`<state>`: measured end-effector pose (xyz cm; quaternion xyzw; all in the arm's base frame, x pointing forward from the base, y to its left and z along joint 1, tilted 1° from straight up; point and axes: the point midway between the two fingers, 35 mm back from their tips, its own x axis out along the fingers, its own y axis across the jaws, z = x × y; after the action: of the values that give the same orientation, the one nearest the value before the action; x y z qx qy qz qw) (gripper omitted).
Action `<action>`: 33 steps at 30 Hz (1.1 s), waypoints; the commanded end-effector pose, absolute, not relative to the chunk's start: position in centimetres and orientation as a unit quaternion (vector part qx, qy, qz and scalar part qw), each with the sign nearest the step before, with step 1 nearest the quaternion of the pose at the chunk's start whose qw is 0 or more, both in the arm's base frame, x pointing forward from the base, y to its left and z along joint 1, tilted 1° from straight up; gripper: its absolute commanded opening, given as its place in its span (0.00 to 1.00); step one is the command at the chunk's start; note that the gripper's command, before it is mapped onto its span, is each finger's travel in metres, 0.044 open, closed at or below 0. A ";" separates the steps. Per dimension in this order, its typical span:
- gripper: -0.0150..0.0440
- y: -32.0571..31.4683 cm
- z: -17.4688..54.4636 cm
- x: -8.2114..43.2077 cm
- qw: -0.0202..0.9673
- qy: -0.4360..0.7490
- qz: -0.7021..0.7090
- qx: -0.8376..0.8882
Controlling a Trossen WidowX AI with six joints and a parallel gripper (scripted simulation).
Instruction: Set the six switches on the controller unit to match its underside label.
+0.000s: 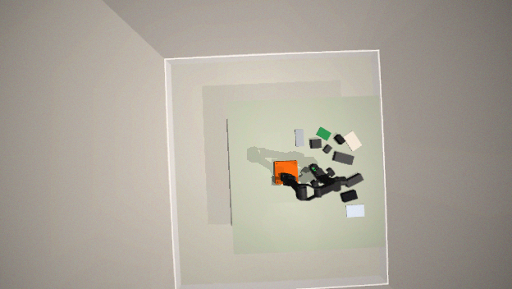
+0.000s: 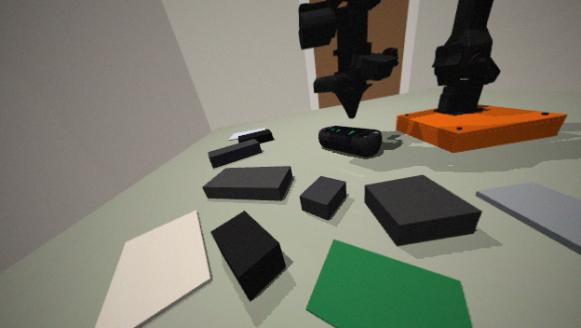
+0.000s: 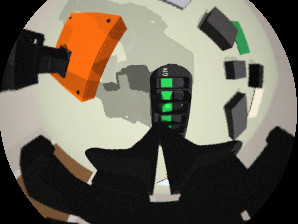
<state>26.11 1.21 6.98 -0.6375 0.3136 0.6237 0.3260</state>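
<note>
The dark controller unit (image 1: 313, 167) (image 2: 350, 142) (image 3: 179, 73) sits on the bench on its base, switches up, with its label hidden underneath. In the wrist view, the green ends of four rockers show in a row along its left side, with a sliver of a fifth; the near end is hidden behind the fingers. Which ends are pressed down I cannot tell for certain. My gripper (image 2: 352, 116) (image 3: 158, 124) is shut and empty, pointing down. Its tips are a little above the unit's top, apart from it in the exterior view.
The orange arm base (image 1: 285, 166) (image 2: 503, 126) (image 3: 89, 40) stands close beside the unit. Several dark blocks, a green plate (image 1: 323, 133) (image 2: 388, 289), a cream plate (image 1: 353, 140) (image 2: 158, 270), a grey plate (image 1: 299, 137) (image 2: 545, 210) and a pale blue plate (image 1: 355, 210) lie around.
</note>
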 end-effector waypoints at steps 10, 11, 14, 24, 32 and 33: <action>0.25 0.4 5.7 24.6 0.326 0.316 0.627 -0.633; 0.25 0.3 5.7 24.6 0.326 0.315 0.627 -0.633; 0.25 0.3 5.7 24.5 0.326 0.315 0.627 -0.634; 0.61 0.3 10.7 24.5 0.326 0.315 0.627 -0.633; 0.52 0.3 10.7 24.5 0.326 0.315 0.627 -0.633; 0.48 0.3 10.7 24.5 0.326 0.315 0.627 -0.633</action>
<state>24.42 0.29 10.51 -0.6323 0.3167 0.6277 0.3255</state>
